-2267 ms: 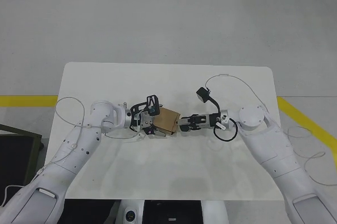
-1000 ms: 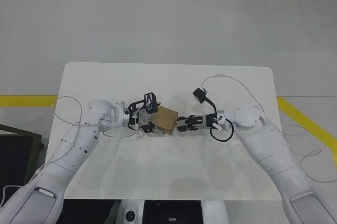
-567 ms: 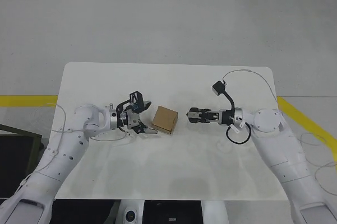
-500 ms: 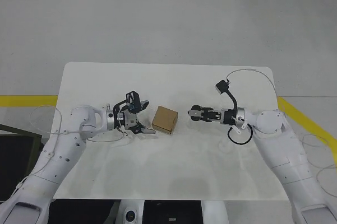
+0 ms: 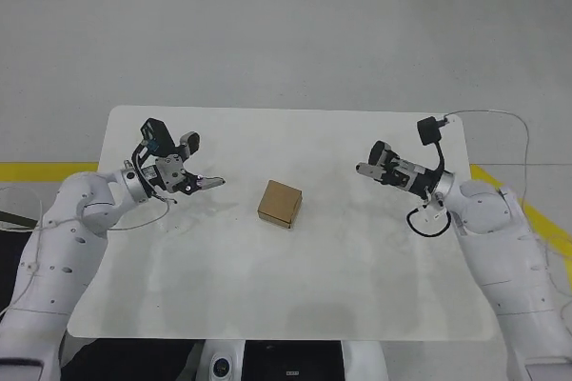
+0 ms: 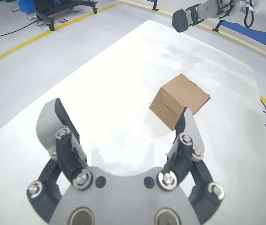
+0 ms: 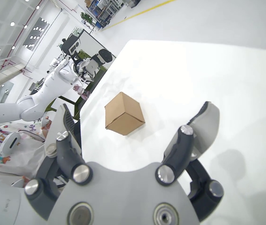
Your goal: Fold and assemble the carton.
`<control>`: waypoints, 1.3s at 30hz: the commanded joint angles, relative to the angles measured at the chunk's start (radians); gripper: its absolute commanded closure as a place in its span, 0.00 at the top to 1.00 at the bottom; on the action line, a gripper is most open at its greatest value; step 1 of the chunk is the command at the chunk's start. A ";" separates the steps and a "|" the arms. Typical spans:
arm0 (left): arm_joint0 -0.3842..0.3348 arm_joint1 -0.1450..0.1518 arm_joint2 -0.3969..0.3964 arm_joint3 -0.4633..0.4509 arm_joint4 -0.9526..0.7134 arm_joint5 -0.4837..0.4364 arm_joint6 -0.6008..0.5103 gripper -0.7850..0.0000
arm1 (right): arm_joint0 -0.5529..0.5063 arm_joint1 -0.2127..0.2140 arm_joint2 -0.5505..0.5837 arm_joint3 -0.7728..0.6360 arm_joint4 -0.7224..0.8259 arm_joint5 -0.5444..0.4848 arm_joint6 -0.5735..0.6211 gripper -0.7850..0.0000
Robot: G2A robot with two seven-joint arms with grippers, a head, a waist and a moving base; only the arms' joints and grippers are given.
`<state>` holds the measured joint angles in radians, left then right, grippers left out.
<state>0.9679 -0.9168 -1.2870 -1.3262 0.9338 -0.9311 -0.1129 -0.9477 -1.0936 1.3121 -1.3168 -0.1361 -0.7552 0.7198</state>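
A small brown carton (image 5: 280,204) sits shut as a cube near the ctr of the white table (image 5: 362,276), resting flat on one face, w/ both arms held off to either side and neither touching it. The left gripper (image 5: 212,181) hovers above the table well apart from the carton on the robot's left, fingers spread wide & empty, tips aimed toward the box. From the left wrist cam, that gripper (image 6: 122,106) frames bare tabletop btwn its ribbed pads (image 6: 63,115), the carton (image 6: 179,101) lying beyond one fingertip, one edge of its top panel standing slightly proud of the side wall. The right gripper (image 5: 366,168) hangs over the table's far-right area, likewise released & holding nothing, also pointed at the box; it shows farther off in the left wrist cam (image 6: 179,20), raised above the table's far edge. In the right wrist cam the gripper (image 7: 136,106) is splayed open, the carton (image 7: 124,114) seen btwn its fingers, corner-on, three faces visible, all flaps closed, casting a short shadow on the table (image 7: 194,71).
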 commanded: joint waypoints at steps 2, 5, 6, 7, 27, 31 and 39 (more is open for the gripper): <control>-0.029 0.002 -0.019 0.019 0.004 0.020 -0.002 1.00 | 0.003 0.006 0.037 -0.011 -0.105 -0.021 -0.072 1.00; -0.057 0.005 -0.043 0.035 0.018 0.036 -0.005 1.00 | 0.004 0.013 0.070 -0.024 -0.207 -0.020 -0.130 1.00; -0.066 0.006 -0.051 0.040 0.022 0.039 -0.006 1.00 | 0.005 0.015 0.080 -0.028 -0.234 -0.015 -0.145 1.00; -0.075 0.008 -0.060 0.044 0.026 0.043 -0.005 1.00 | 0.006 0.017 0.090 -0.029 -0.252 -0.007 -0.159 1.00; -0.138 0.014 -0.103 0.036 -0.014 0.108 -0.048 1.00 | 0.013 0.039 0.142 -0.127 -0.475 0.035 -0.228 1.00; -0.138 0.014 -0.103 0.037 -0.013 0.107 -0.047 1.00 | 0.013 0.039 0.142 -0.127 -0.475 0.035 -0.228 1.00; -0.138 0.014 -0.103 0.037 -0.013 0.107 -0.047 1.00 | 0.013 0.039 0.142 -0.127 -0.475 0.035 -0.228 1.00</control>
<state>0.8302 -0.9030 -1.3902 -1.2896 0.9205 -0.8237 -0.1601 -0.9343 -1.0550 1.4543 -1.4439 -0.6110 -0.7201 0.4921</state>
